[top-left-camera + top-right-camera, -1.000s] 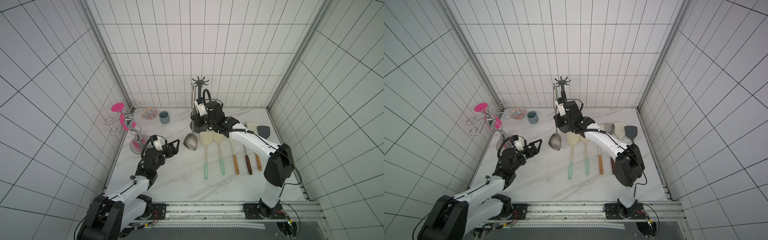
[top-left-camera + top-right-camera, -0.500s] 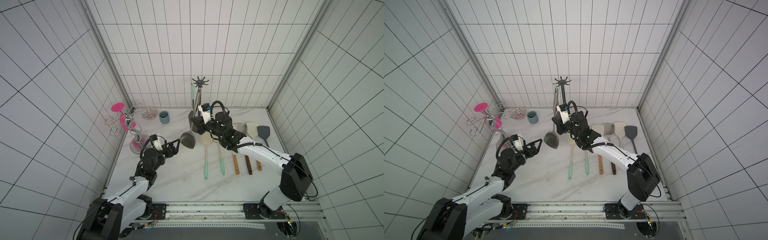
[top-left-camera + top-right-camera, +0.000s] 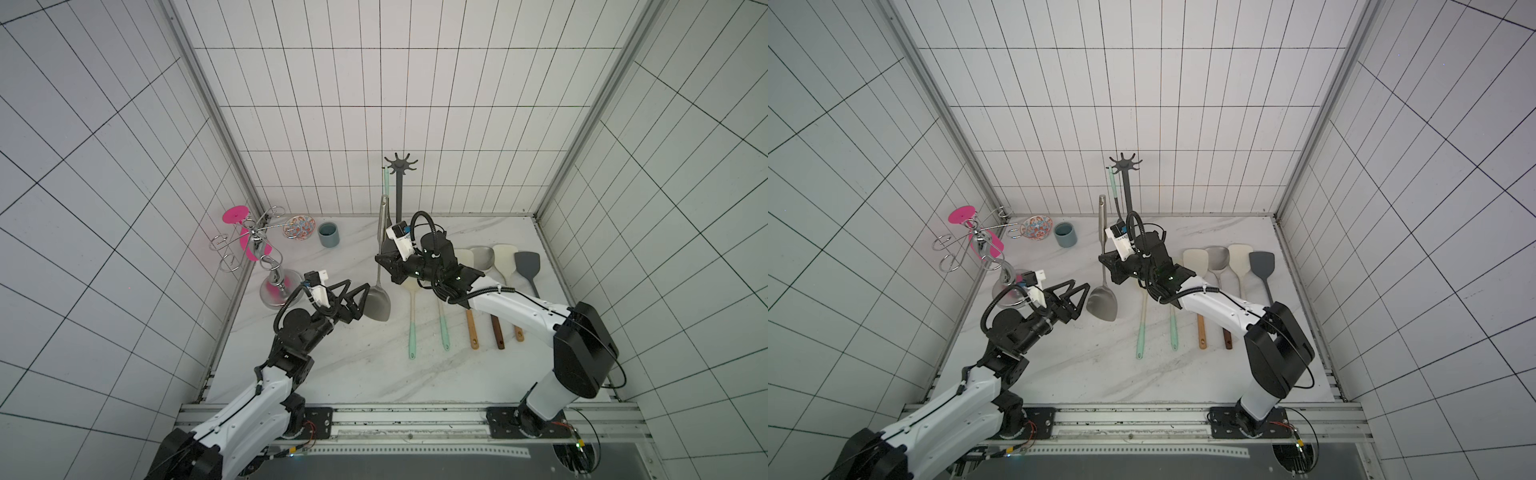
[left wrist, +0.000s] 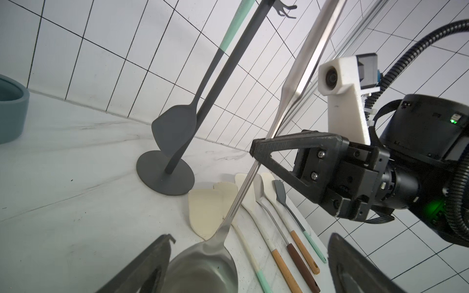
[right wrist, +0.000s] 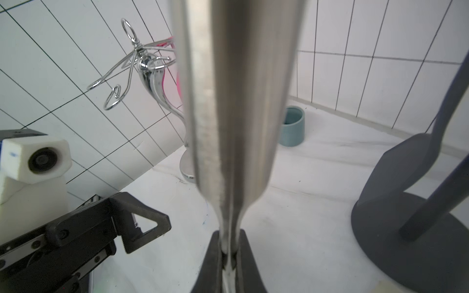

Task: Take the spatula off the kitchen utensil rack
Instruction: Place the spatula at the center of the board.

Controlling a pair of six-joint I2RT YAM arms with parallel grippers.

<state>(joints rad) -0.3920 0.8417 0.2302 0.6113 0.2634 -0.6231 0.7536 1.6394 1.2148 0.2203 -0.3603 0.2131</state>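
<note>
My right gripper (image 3: 379, 261) (image 5: 229, 253) is shut on the thin neck of a steel spatula (image 3: 376, 305) (image 3: 1101, 305). The spatula stands upright, blade down, with its handle top clear of the hooks. The kitchen utensil rack (image 3: 399, 187) (image 3: 1126, 183) stands just behind it. A dark grey spatula with a mint handle (image 4: 175, 126) hangs from one hook. My left gripper (image 3: 362, 301) (image 4: 252, 243) is open, and the steel blade (image 4: 203, 269) lies just beyond its fingers.
A row of several spatulas and spoons (image 3: 478, 291) lies on the marble table, right of the rack. At the back left stand a chrome stand with wire loop arms (image 3: 266, 257), a patterned bowl (image 3: 299, 226) and a blue cup (image 3: 328, 235).
The right arm has carried the steel spatula away from the rack, forward. Its blade now sits just beyond the left gripper's open fingers. The left arm has risen a little and shifted sideways.
</note>
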